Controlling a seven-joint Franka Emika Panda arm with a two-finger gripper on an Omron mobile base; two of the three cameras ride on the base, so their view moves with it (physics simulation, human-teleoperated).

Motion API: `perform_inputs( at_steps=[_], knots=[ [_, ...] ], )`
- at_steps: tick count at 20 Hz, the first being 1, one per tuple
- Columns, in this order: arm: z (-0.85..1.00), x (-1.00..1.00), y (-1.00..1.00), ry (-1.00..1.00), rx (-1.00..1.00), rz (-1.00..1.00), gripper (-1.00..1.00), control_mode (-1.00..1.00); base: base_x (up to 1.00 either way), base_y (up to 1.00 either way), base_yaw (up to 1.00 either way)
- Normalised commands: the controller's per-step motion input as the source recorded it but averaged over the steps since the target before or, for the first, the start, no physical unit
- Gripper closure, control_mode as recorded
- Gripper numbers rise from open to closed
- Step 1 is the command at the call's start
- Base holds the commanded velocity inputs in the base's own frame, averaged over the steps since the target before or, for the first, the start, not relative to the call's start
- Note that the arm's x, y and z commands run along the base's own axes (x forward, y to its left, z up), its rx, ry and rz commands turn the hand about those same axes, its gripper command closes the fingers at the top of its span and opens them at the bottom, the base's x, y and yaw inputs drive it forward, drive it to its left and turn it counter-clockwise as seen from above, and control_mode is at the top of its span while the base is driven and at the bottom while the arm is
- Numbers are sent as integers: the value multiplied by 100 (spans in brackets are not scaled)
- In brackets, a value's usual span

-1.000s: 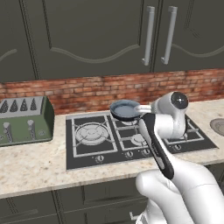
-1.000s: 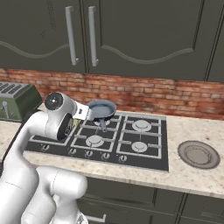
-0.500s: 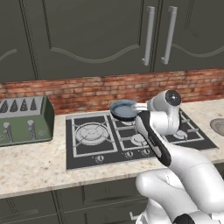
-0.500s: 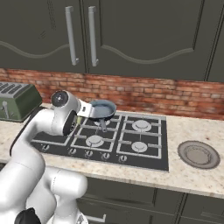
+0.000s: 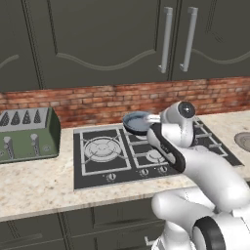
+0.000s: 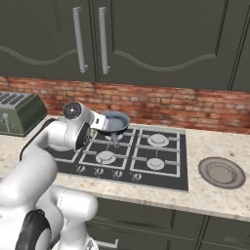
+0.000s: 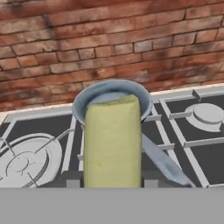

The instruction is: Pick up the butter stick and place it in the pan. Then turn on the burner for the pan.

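The pincer (image 7: 112,183) is clamped on the butter stick (image 7: 113,142), its jaws drawn in against the block's two long sides. In the hand view the pale-yellow block stands up between the finger tips and reaches over the near rim of the pan (image 7: 112,101), hiding part of its bowl; whether it touches the pan cannot be told.

The pan sits on the back row of the stove (image 5: 97,171), close to the brick wall (image 7: 109,48), with its long handle running toward the stove's front edge. In the right base view the pan (image 6: 111,122) lies just beyond the arm's wrist, on the back middle burner (image 7: 114,117). A wide ringed burner (image 5: 101,148) takes up the stove's left part. A green toaster (image 5: 25,136) stands at the left end of the tabletop (image 5: 39,185), close beside the stove. A round grey plate (image 6: 222,172) sits on the tabletop toward its right end.
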Motion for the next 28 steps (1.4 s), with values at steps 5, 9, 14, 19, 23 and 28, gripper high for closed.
perform_inputs(
  at_steps=[5,9,14,19,23,28],
  knots=[
    [0,36,0,1,0,0,100,-100,0,0,0],
    [-14,27,0,0,0,0,100,-100,0,0,0],
    [-25,9,0,0,0,0,100,-100,0,0,0],
    [-4,12,0,0,0,0,100,-100,0,0,0],
    [0,26,0,0,0,0,100,-100,0,0,0],
    [0,32,0,0,0,0,100,-100,0,0,0]
  ],
)
